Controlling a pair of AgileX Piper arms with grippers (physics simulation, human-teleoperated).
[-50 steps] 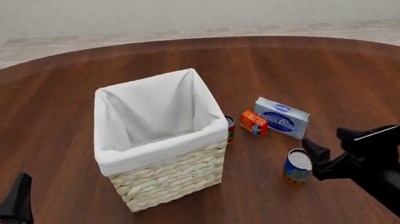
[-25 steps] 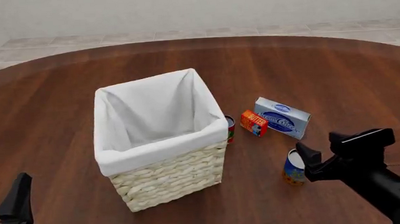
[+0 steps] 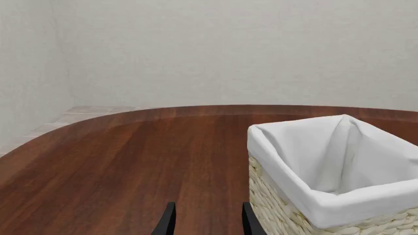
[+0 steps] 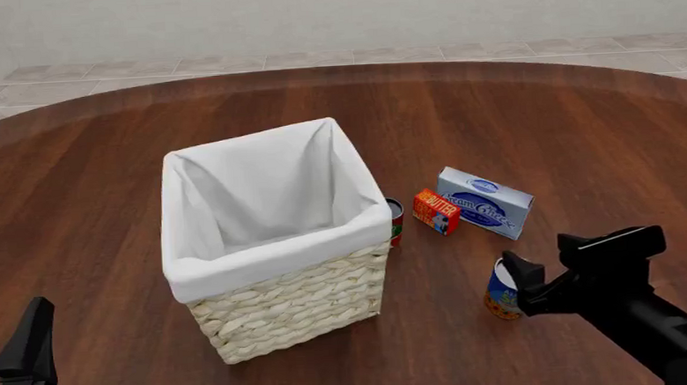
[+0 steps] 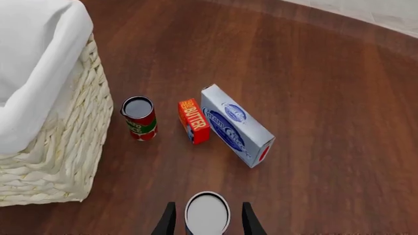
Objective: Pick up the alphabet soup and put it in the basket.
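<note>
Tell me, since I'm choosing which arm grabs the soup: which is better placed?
Right. Its tool is open with the alphabet soup between its fingers, while the left tool sits beyond the basket, far from the can.

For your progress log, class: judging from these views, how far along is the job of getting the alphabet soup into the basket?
Done: the right hand is lined up with the alphabet soup, its open fingers either side of the can's top in the right wrist view. In hand: nothing is gripped; the can stands on the table. Left: closing, lifting, carrying to the basket, whose lining shows no can, and releasing. The left hand is idle.
</note>
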